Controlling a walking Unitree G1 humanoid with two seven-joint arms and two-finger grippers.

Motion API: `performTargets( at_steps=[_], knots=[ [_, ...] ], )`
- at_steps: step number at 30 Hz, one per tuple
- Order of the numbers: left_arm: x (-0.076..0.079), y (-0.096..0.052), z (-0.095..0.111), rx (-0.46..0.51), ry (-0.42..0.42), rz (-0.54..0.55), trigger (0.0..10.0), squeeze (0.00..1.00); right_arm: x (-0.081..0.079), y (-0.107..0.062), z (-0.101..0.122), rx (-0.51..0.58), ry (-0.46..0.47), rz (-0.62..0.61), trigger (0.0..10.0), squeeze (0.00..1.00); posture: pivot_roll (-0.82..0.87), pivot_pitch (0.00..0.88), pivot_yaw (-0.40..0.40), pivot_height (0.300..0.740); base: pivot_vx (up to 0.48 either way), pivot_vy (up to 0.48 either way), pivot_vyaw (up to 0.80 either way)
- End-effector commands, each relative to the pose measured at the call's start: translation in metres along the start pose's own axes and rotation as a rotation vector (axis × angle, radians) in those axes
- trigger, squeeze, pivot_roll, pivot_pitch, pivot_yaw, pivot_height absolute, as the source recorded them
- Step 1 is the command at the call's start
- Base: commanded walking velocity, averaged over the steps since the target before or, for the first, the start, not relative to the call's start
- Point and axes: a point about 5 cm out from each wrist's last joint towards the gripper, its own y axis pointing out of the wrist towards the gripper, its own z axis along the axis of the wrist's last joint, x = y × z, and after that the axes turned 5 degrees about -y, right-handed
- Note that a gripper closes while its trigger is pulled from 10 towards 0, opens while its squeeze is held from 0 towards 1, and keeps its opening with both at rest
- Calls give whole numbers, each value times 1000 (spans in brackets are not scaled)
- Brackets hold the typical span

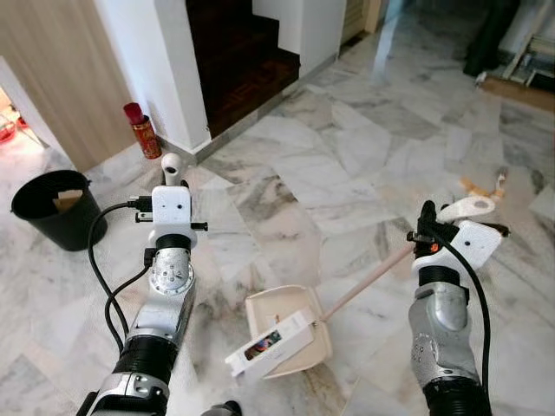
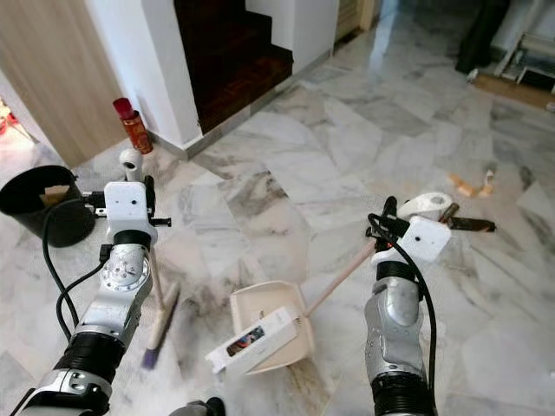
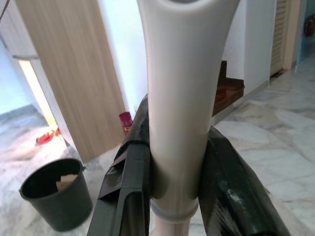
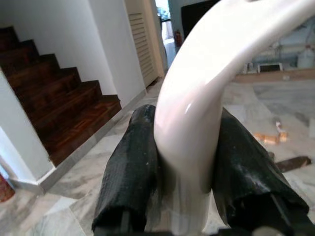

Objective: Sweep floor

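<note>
Left gripper (image 3: pixel 174 172) pinches the broom (image 2: pixel 156 325) handle; right gripper (image 4: pixel 184 162) clamps the dustpan (image 1: pixel 290 334) handle, pan flat on the floor (image 1: pixel 347 156) with a box (image 1: pixel 270 343) already in it.

1. Floor (image 1: pixel 347 156): polished marble tiles, grey-veined, glossy with reflections.
2. Dustpan (image 1: pixel 286 325): cream plastic, matt; its handle (image 4: pixel 197 123) smooth, glossy white plastic.
3. Broom handle (image 3: pixel 179 113): smooth white plastic, slight sheen.
4. Gripper fingers (image 4: pixel 130 172): black, matt, rubbery-looking.
5. Stairs (image 1: pixel 243 61): dark wood, semi-gloss.
6. Bin (image 1: pixel 52 217): black plastic, matt.
7. Door panel (image 1: pixel 52 78): light wood grain, matt.
</note>
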Motion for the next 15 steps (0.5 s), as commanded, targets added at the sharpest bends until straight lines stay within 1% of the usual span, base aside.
performTargets(
  at_steps=[1,8,15],
  knots=[
    [0,1,6,43,0,8,10000,0,-2,7,9,29,26,1,10000,0,-73,73,-45,740,0,0,0],
    [-1,2,6,38,-16,19,10000,0,-4,6,7,22,35,8,10000,0,-71,63,-42,740,0,0,0],
    [-5,3,6,36,-14,24,10000,0,-6,5,7,24,46,6,10000,0,-68,64,-31,740,0,309,0]
  ],
)
